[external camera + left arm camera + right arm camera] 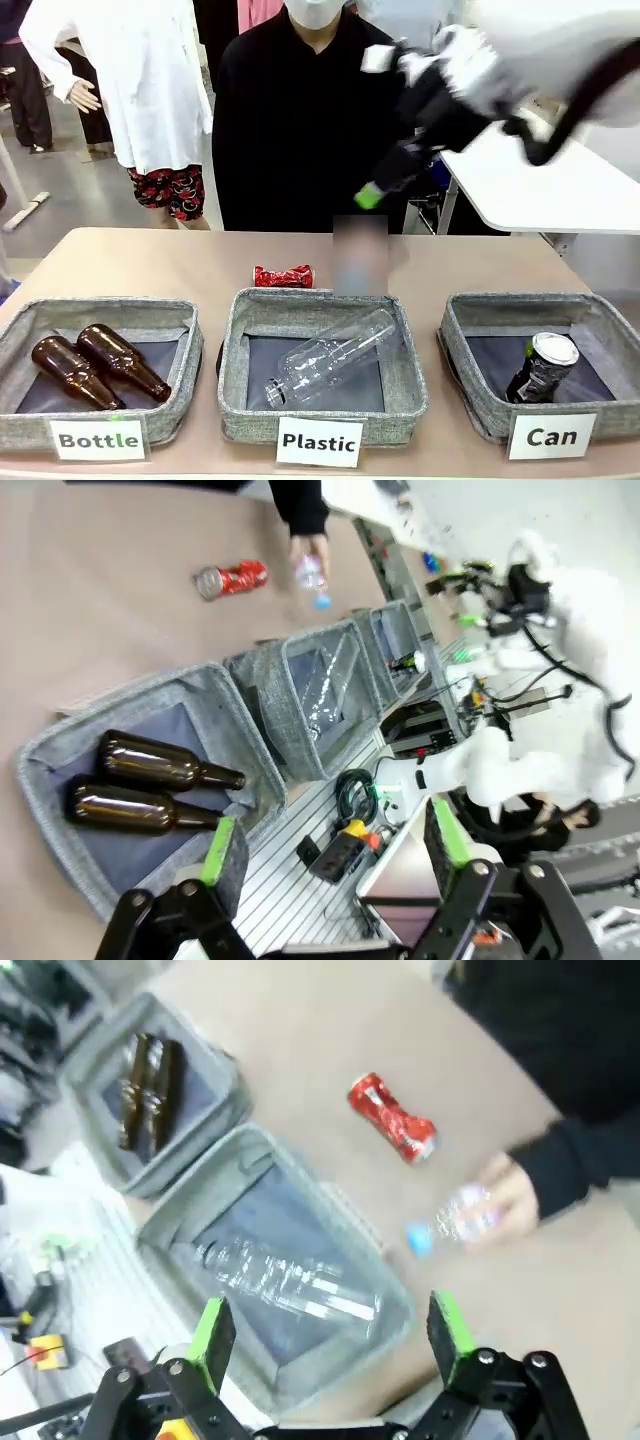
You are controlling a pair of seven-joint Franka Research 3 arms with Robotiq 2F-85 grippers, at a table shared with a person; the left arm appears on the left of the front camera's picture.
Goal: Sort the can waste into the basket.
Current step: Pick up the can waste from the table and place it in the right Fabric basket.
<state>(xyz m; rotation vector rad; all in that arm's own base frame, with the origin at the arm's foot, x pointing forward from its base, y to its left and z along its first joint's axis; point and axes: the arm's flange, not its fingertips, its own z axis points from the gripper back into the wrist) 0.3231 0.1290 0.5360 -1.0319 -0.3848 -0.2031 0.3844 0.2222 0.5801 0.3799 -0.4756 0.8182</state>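
One red can lies mid-frame, one dark can in the lower-right basket — left gripper, right gripper: jaws apart.

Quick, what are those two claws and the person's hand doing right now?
Left gripper: open, empty.
Right gripper: open, empty.
Person's hand: holding a small clear bottle.

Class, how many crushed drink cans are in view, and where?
2. The red can lies on the table behind the Plastic basket; the dark can sits in the Can basket. None seems hidden.
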